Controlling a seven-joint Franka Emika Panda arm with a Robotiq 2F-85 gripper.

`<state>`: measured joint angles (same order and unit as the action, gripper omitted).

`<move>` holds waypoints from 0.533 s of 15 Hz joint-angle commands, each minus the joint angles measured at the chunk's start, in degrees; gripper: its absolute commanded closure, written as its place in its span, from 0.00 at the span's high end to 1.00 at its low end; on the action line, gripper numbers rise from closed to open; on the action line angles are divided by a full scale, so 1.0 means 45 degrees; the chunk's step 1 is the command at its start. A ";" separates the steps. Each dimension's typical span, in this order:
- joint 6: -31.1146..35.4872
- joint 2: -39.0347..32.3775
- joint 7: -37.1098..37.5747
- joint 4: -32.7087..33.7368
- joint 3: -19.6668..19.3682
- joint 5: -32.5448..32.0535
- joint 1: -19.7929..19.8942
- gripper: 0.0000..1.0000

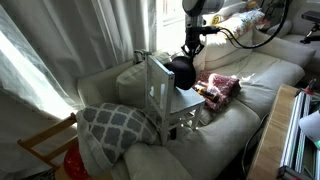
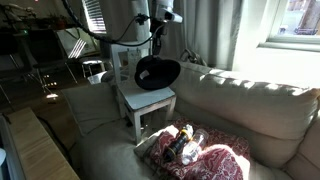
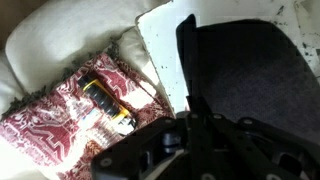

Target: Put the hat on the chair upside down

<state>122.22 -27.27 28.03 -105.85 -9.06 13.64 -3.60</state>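
The black hat hangs from my gripper just above the seat of the small white chair, which stands on the sofa. In an exterior view the hat is tilted and its hollow shows, with the gripper pinching its upper edge over the chair seat. In the wrist view the hat fills the right side. The white seat shows beside it, and the gripper is dark and shut on the hat's rim.
A red-patterned cloth lies on the sofa beside the chair, with a yellow-and-black item on it. A grey patterned pillow leans by the chair. A tan wooden chair stands off the sofa.
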 commanded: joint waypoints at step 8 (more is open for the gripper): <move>-0.0456 0.0159 -0.1256 -0.0355 0.0665 -0.2754 0.0064 0.01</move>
<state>121.56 -26.59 25.34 -107.32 -7.42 1.88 -4.55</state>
